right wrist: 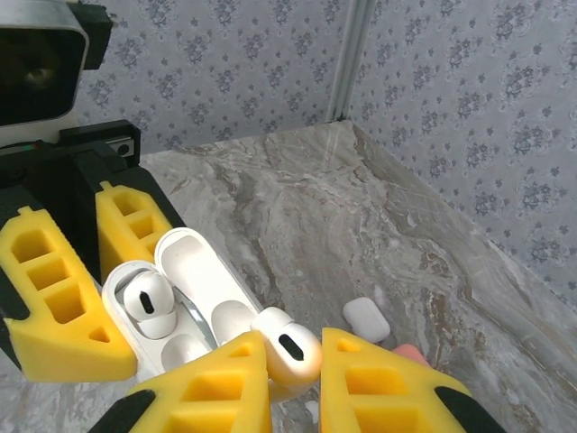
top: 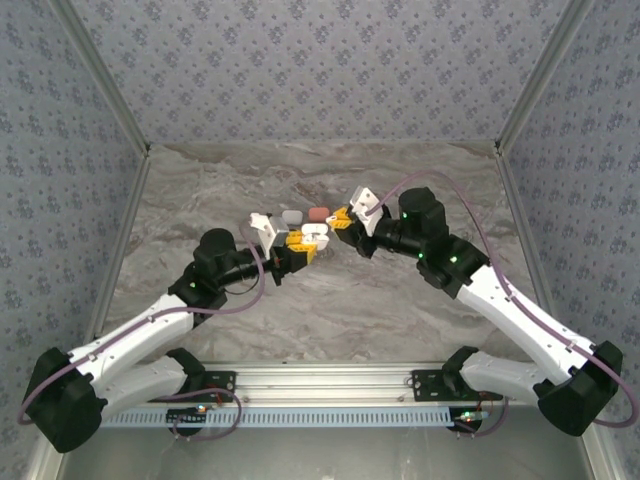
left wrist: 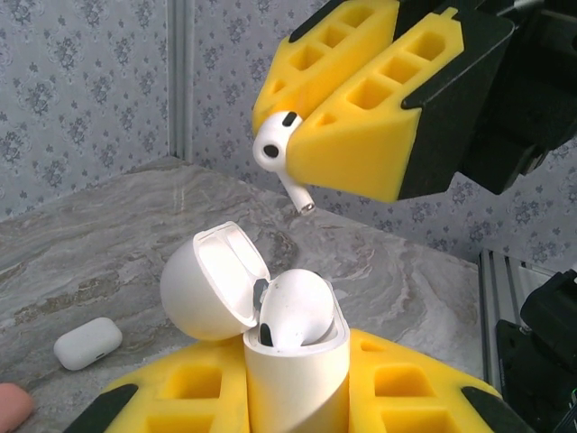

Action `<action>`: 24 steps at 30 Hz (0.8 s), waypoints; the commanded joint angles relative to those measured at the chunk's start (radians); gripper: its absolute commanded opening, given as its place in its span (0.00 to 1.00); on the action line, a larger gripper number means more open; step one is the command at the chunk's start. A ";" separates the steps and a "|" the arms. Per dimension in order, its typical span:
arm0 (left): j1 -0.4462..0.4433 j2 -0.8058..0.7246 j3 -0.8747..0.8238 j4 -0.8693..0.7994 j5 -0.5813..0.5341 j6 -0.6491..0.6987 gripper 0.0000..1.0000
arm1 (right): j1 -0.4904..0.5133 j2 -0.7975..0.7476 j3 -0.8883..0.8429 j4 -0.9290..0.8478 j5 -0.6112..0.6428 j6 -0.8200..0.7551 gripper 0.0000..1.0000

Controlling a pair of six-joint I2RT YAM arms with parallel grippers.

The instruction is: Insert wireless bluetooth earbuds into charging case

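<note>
progress: about half for this pair | left end effector (top: 300,247) clamps the open charging case (left wrist: 297,383) above mid surface (top: 330,310), one white earbud (left wrist: 293,311) seated | right end effector (right wrist: 293,379) pinches second earbud (right wrist: 288,347) near the case, not yet in its empty socket | remaining: seat it

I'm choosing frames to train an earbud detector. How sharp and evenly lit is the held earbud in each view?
Left wrist view: the white stemmed plastic earbud is sharp, softly lit, without harsh glare. Right wrist view: equally sharp, but partly hidden inside the right tool. Top external view: even light, yet too small to resolve.
</note>
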 commanded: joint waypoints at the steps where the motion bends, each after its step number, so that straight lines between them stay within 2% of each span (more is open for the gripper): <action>1: -0.003 -0.003 0.037 0.053 0.027 -0.014 0.00 | 0.014 -0.003 -0.016 0.037 -0.022 -0.012 0.17; 24: -0.003 -0.009 0.035 0.063 0.021 -0.024 0.00 | 0.053 0.022 -0.035 0.025 -0.021 -0.008 0.17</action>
